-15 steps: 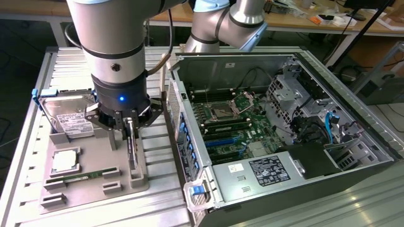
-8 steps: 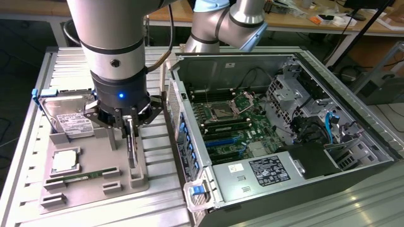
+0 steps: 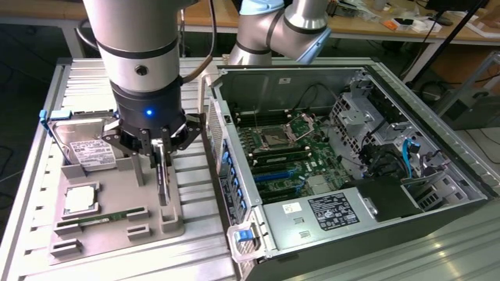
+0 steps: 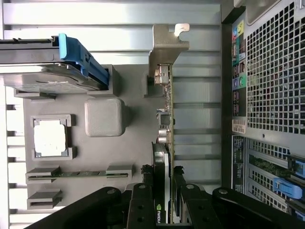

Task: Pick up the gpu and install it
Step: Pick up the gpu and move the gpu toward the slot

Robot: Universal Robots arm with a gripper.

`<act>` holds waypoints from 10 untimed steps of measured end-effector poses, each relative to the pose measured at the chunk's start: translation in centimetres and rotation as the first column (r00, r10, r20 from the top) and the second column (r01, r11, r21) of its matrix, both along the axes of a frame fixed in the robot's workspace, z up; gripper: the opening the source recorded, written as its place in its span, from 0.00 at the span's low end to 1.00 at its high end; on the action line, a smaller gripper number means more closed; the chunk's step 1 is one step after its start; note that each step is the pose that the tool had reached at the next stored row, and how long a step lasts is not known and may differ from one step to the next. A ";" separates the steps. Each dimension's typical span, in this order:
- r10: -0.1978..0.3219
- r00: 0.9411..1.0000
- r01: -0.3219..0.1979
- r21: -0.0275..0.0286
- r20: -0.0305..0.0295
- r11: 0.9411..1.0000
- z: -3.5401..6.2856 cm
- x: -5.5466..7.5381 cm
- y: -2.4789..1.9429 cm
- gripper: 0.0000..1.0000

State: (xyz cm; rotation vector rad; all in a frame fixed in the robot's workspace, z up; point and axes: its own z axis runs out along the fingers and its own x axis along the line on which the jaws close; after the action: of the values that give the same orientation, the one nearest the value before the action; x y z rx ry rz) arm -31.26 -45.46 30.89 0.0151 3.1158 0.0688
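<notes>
The gpu (image 3: 163,181) hangs on edge above the grey holder tray (image 3: 109,175), a thin dark card left of the open computer case (image 3: 437,193) in the exterior view. My gripper (image 3: 160,149) hangs straight above it, one finger on each face of the card's upper edge, shut on it. In the wrist view the gpu (image 4: 165,114) runs edge-on from its silvery bracket (image 4: 164,47) down to my gripper (image 4: 163,172), whose black fingers (image 4: 145,191) press against the cooler side and the board side.
The holder tray (image 4: 133,143) carries a hard drive with blue rails (image 3: 86,146), a processor chip (image 3: 81,199) and a green memory stick (image 3: 102,219). The case lies open with its motherboard (image 3: 289,158) exposed; its perforated rear panel (image 4: 271,95) is close beside the card.
</notes>
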 end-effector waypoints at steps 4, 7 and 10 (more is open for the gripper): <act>0.000 1.000 0.000 0.000 0.000 1.000 0.36 0.0 0.00 0.27; 0.000 1.000 0.000 0.000 0.000 1.000 0.49 0.0 0.00 0.27; 0.000 1.000 0.000 0.000 0.000 1.000 0.68 0.0 0.00 0.27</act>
State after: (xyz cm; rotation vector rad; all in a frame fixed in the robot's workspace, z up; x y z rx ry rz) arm -31.26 -45.46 31.57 0.0151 3.1157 0.0688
